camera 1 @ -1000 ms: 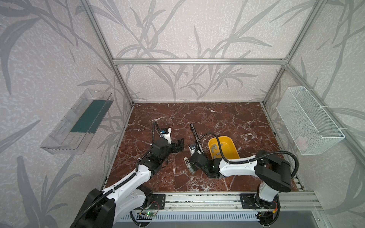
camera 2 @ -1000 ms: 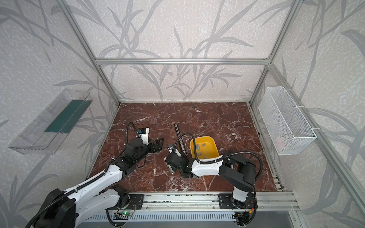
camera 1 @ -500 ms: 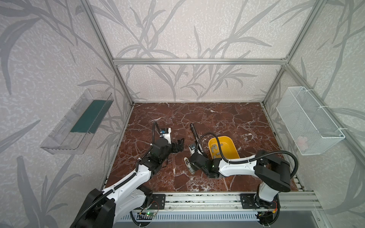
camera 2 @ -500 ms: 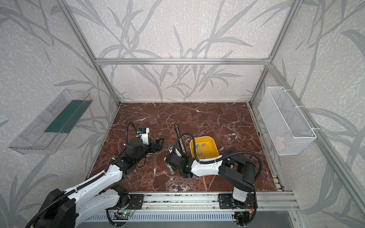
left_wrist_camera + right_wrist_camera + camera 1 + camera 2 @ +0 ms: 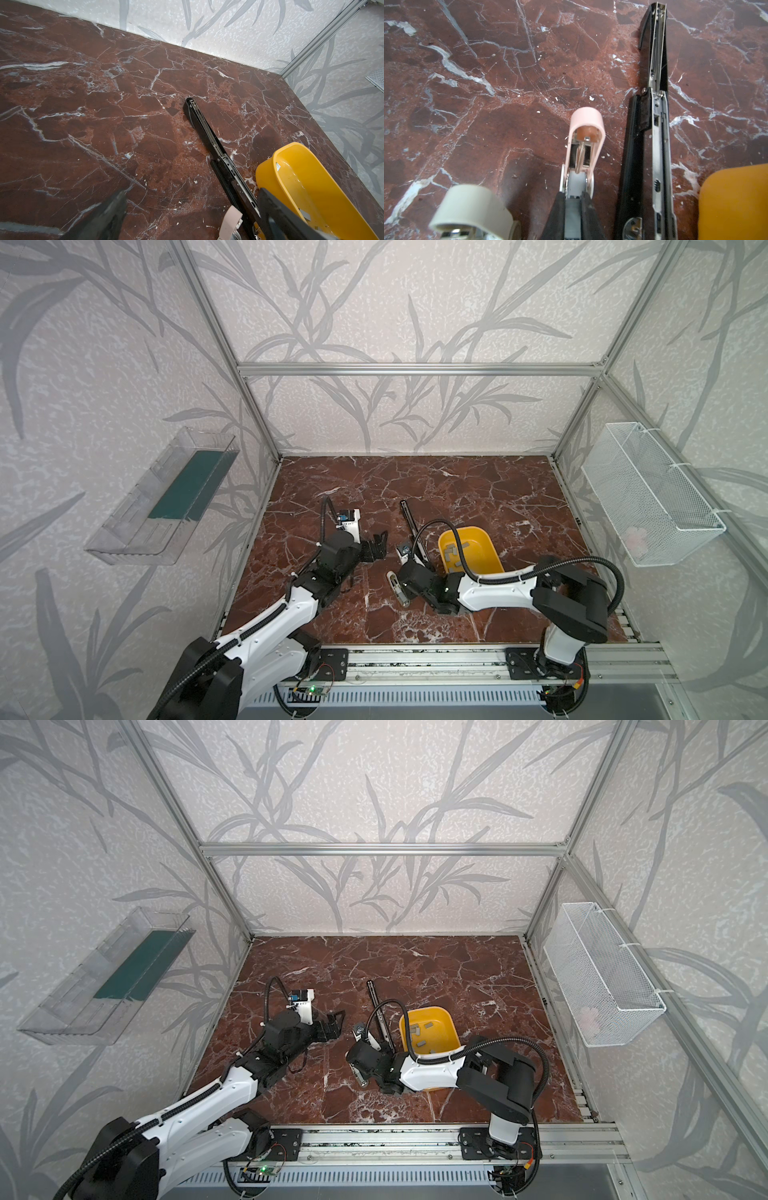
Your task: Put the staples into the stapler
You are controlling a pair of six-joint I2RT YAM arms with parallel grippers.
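Right gripper (image 5: 574,209): jaws narrow, clamped on the rear of the small pale-pink plastic stapler (image 5: 584,133). The stapler's top is swung open, with the spring rod exposed.

Left gripper (image 5: 376,546): jaws wide and empty, above the red-brown marble table (image 5: 457,489), near the staplers.

Just beside the pink stapler I see a long black metal stapler (image 5: 652,128), opened flat. On its other side is a rounded grey stapler (image 5: 473,209). Past the black one stands a yellow plastic tray (image 5: 484,545). It holds the staples (image 5: 455,553), small flat grey metal strips lying loose.

Step in hand, as I judge it: the pink stapler is opened and steadied, and no strip has been picked up yet.

Next move, as I judge it:
1. Take the left gripper over the black stapler to the tray.
2. Pinch one strip by its long edges.
3. Lay the strip, legs down, into the open channel.
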